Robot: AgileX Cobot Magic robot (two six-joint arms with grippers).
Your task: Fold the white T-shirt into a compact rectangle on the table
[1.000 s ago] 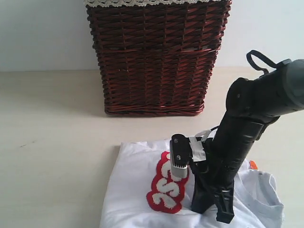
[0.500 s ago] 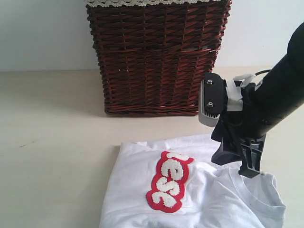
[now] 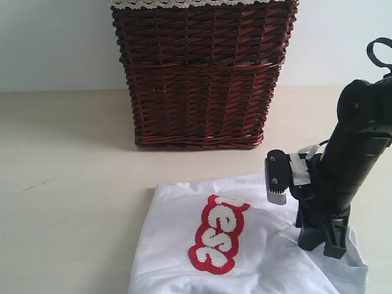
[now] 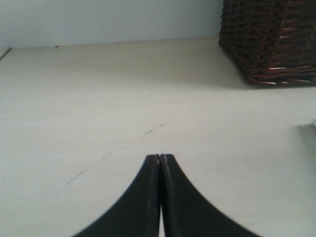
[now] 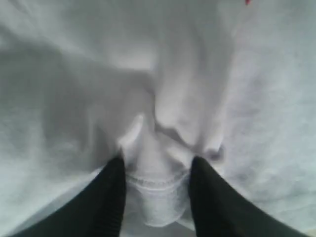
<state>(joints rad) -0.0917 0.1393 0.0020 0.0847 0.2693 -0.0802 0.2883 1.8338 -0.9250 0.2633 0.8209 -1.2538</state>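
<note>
1. Located shirt (image 3: 171, 226) lying on tabletop (image 3: 67, 184), in front of basket (image 3: 199, 73) and not touching it. Cut off by the near edge of the exterior view.
2. Noted red-outlined lettering (image 3: 217, 242) facing up, left of the shirt's middle. Cloth wrinkled and loosely spread, not folded into a rectangle.
3. Found right pincer (image 3: 322, 245) pointing down onto the right part of the shirt, to the right of the lettering, with tips on the cloth.
4. Checked right wrist view: fingers (image 5: 111, 197) standing apart, straddling a bunched ridge of white cloth with a stitched hem. Cloth touches both inner faces. Cannot tell how hard it is pressed, so logged as apart, not clamped.
5. Found left pincer (image 4: 160, 160) with tips pressed together and nothing between them. Hangs well above bare tabletop, clear of the cloth, with a basket corner showing off to one side. Not seen in the exterior view.
6. Noted lace-edged liner (image 3: 184, 3) along the basket's top rim.
7. Spotted a few small dark specks on the tabletop ahead of the left pincer.
</note>
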